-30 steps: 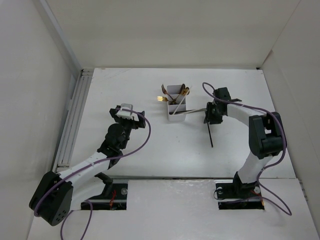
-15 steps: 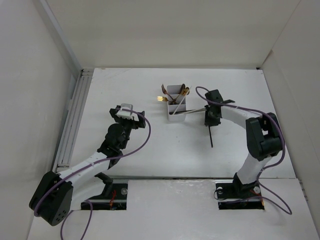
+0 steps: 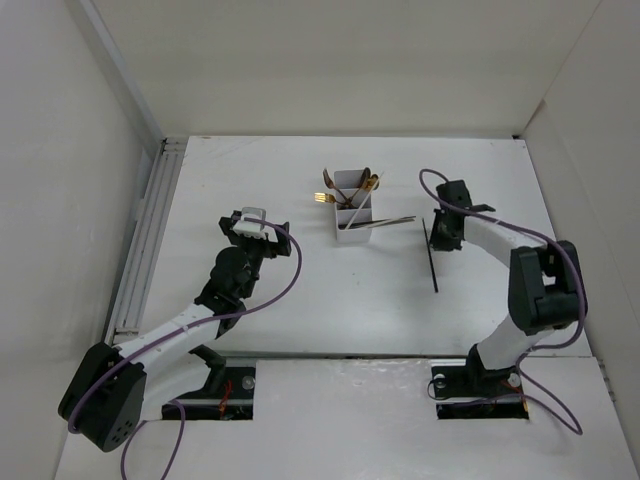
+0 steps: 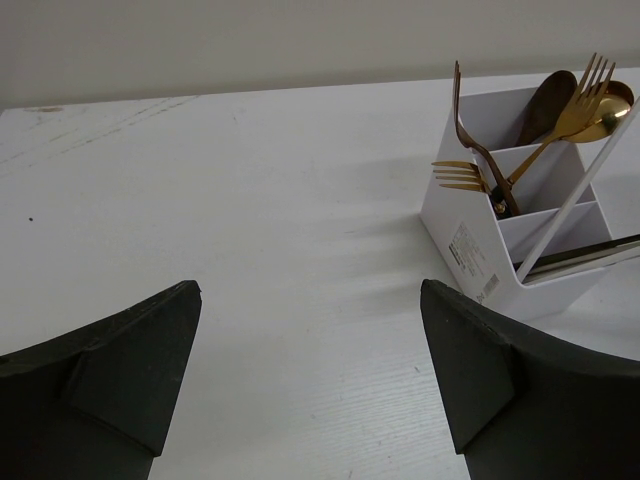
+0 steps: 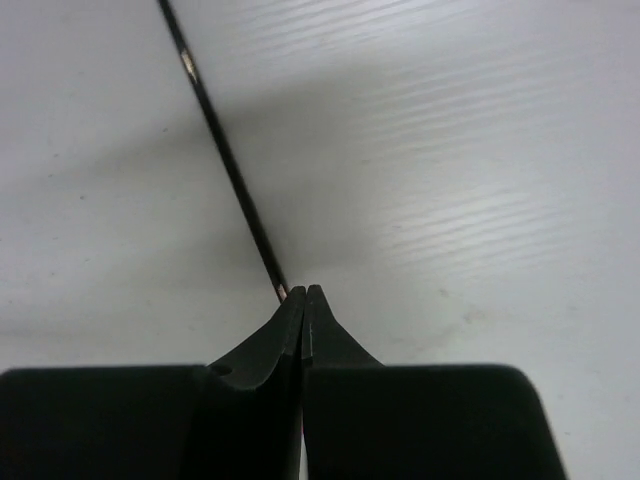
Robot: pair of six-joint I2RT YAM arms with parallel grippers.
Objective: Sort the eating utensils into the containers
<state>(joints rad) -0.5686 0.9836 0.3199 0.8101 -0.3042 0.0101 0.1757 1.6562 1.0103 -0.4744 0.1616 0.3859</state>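
The white three-compartment box [image 3: 352,232] stands at mid table and also shows in the left wrist view [image 4: 470,235]. Gold forks and spoons [image 4: 580,95] lean in its far compartments. Silvery chopsticks [image 3: 392,222] lie in the near compartment and stick out to the right. One dark chopstick [image 3: 431,258] lies on the table right of the box. My right gripper [image 3: 441,238] is shut with its tips pinching that chopstick's [image 5: 225,155] far half, low over the table [image 5: 302,292]. My left gripper [image 3: 262,225] is open and empty [image 4: 310,385], left of the box.
White walls close the table in on the left, back and right. A ribbed rail [image 3: 150,230] runs along the left edge. Purple cables loop off both arms [image 3: 290,270].
My right gripper has moved right, away from the box, and the dark chopstick has shifted right with it. The left arm has not moved.
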